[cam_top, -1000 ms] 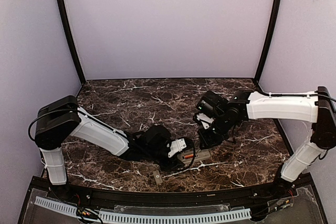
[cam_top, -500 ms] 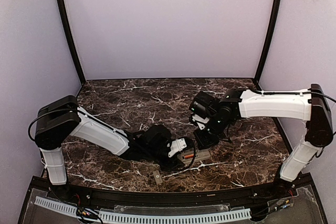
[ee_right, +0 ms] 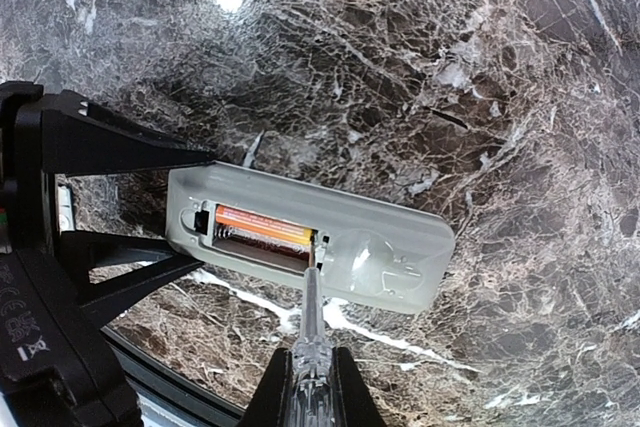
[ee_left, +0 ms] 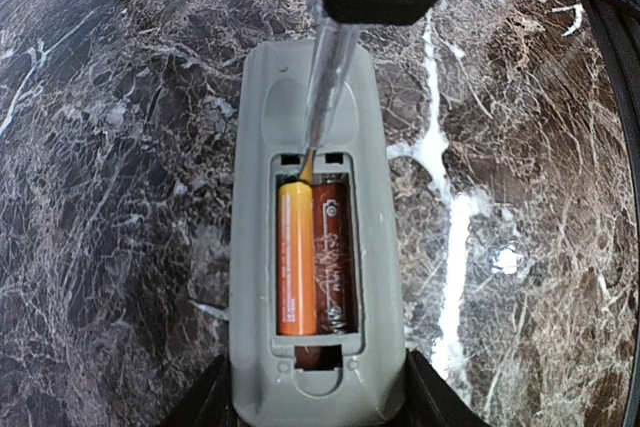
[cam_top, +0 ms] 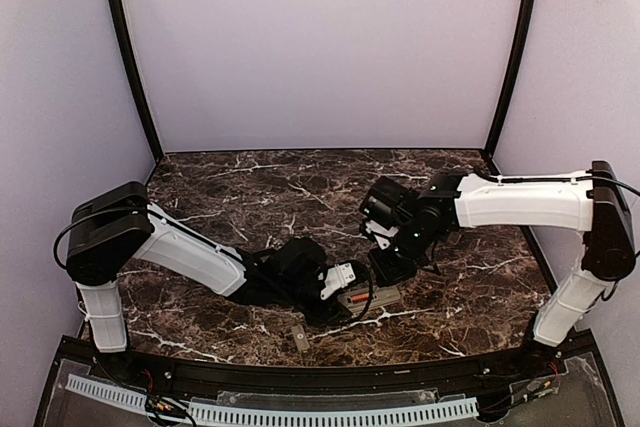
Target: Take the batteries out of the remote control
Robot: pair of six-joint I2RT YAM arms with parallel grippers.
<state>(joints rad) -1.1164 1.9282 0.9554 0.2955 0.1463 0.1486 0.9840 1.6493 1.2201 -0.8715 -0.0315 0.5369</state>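
The remote control (ee_left: 262, 97) lies grey back up on the marble with its battery bay uncovered. Two batteries lie side by side in the bay, an orange one (ee_left: 295, 257) and a dark reddish one (ee_left: 333, 265). My left gripper (ee_left: 317, 399) is shut on the remote's near end, one black finger on each long side. My right gripper (ee_right: 312, 387) is shut on a clear-shafted pry tool (ee_right: 313, 317). The tool's tip touches the yellow end of the orange battery (ee_right: 262, 224), at the bay's edge. From above, both grippers meet at the remote (cam_top: 368, 298).
A small flat grey cover piece (cam_top: 300, 337) lies on the table near the front edge, just left of the remote. A black rail (cam_top: 320, 379) runs along the front edge. Purple walls enclose the marble table (cam_top: 250, 187) on three sides.
The right arm has swung a little to the left and its gripper now sits closer over the remote. The left arm and the remote have not moved.
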